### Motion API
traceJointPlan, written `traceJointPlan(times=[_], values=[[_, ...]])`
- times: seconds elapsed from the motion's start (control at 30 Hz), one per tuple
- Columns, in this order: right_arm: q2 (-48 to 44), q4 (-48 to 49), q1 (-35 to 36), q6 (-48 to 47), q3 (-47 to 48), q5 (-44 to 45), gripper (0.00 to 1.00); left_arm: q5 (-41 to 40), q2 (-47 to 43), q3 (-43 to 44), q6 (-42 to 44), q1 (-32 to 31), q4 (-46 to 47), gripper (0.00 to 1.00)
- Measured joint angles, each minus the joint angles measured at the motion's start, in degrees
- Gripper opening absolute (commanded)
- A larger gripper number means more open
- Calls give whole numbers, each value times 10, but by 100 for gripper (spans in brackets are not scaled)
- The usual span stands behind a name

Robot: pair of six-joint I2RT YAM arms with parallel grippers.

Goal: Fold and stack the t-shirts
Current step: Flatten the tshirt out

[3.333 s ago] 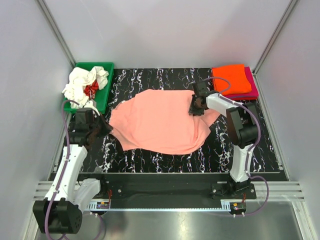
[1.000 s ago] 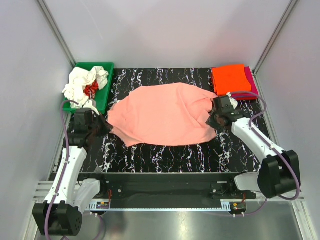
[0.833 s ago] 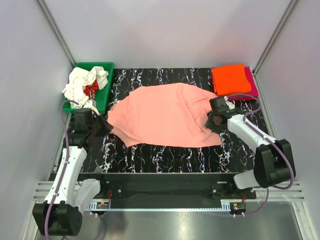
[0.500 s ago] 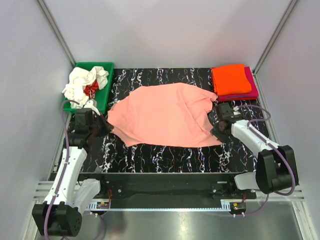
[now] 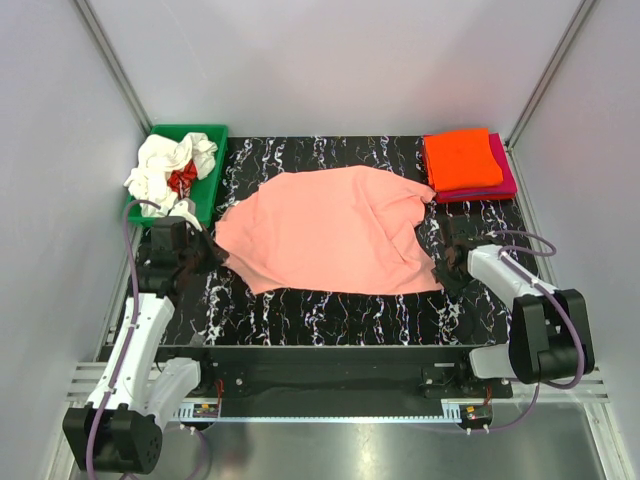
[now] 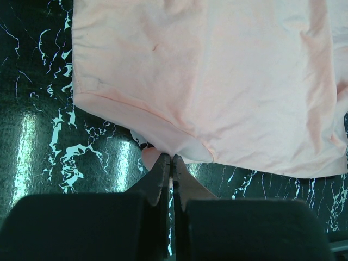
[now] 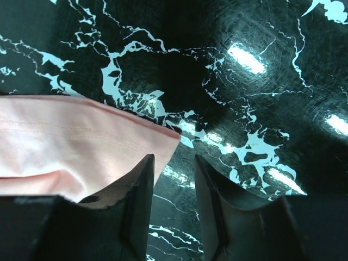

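A salmon-pink t-shirt (image 5: pixel 330 232) lies spread across the middle of the black marbled table (image 5: pixel 340 310). My left gripper (image 5: pixel 207 252) is shut on its left edge; in the left wrist view the fingertips (image 6: pixel 166 161) pinch a fold of pink cloth (image 6: pixel 206 70). My right gripper (image 5: pixel 446 272) sits low by the shirt's near right corner, open and holding nothing. In the right wrist view the pink corner (image 7: pixel 81 141) lies just ahead of the open gripper (image 7: pixel 173 160). A folded orange t-shirt (image 5: pixel 460 158) rests on a folded magenta one (image 5: pixel 503 170) at the back right.
A green bin (image 5: pixel 210 175) at the back left holds crumpled white t-shirt cloth (image 5: pixel 160 165) with a bit of red (image 5: pixel 182 180). Grey walls and metal frame posts enclose the table on three sides.
My right gripper has let go of the shirt's right side, opened, and drawn back toward the near right. The shirt's right edge now lies flat. The left arm has stayed still.
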Motion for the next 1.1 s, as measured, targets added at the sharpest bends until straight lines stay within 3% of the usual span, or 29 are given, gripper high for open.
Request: traceJointPlan(times=[0.4, 0.5, 0.57, 0.73, 0.9, 1.1], values=[[23, 44, -1, 15, -25, 8, 39, 0, -2, 0, 0, -1, 0, 0], [25, 53, -1, 12, -26, 13, 20, 0, -2, 0, 0, -1, 0, 0], [26, 64, -1, 9, -27, 14, 1, 0, -2, 0, 0, -1, 0, 0], [8, 75, -1, -6, -32, 13, 0, 1, -2, 0, 0, -1, 0, 0], [-123, 10, -1, -63, 15, 12, 0, 10, -3, 39, -7, -1, -36, 0], [-312, -54, -1, -123, 226, 17, 0, 14, -30, 228, -27, -1, -74, 0]])
